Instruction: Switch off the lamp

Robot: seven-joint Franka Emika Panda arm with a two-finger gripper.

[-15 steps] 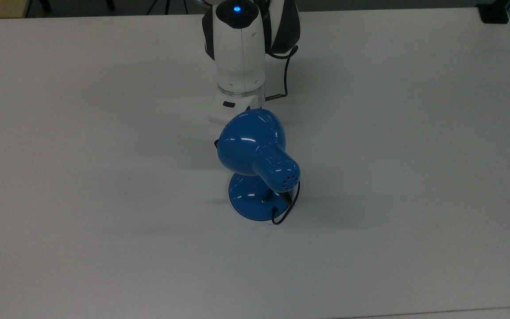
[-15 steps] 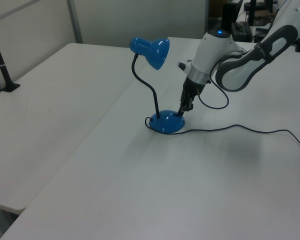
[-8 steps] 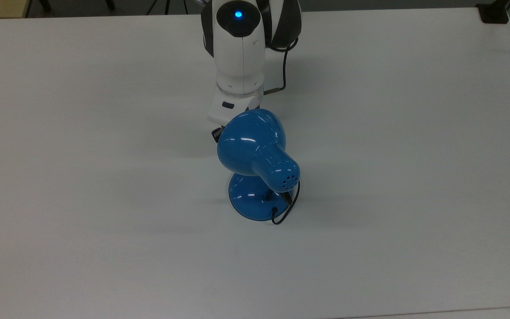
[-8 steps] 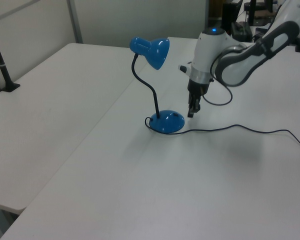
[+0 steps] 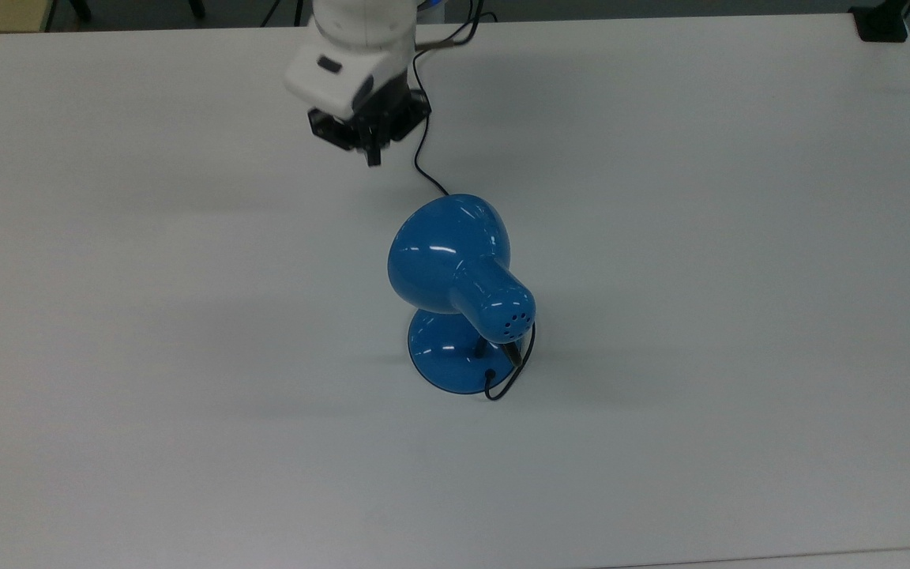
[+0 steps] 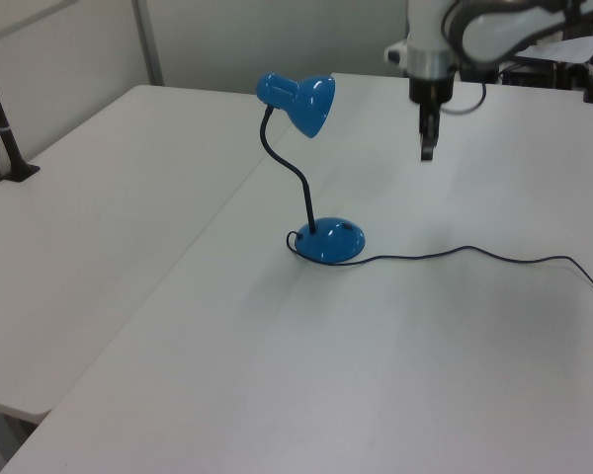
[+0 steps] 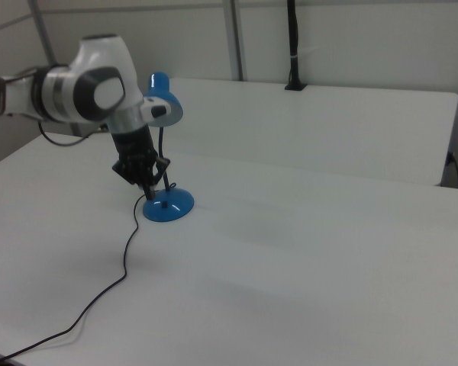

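Top view puts the small glossy blue desk lamp (image 5: 459, 292) near the middle of your white tabletop (image 5: 739, 276), its round blue base (image 5: 451, 359) flat on the surface and its bell-shaped shade (image 5: 447, 253) raised above it, the wide mouth turned toward the tabletop's far edge. You can see the vent holes at the narrow end of the shade, and a thin black cord (image 5: 423, 162) running from behind the shade up toward the far edge.

Your white arm's jaws (image 5: 374, 156) hang close to that far edge, toward the top view's left of the lamp and well apart from it. The two dark fingers sit pressed together with nothing between them, so the jaws look closed and empty.

From the left view, you see the lamp (image 6: 311, 163) standing upright on a curved black neck (image 6: 287, 168), the shade tilted down toward the left view's right. The jaws (image 6: 426, 150) point straight down above the tabletop (image 6: 277, 375), clear of the base (image 6: 331, 240) and off to the left view's right of the shade. The cord (image 6: 474, 257) trails along the surface from the base toward the tabletop's edge at the left view's right.

From the right view, the jaws (image 7: 148, 191) overlap the lamp's base (image 7: 169, 205).
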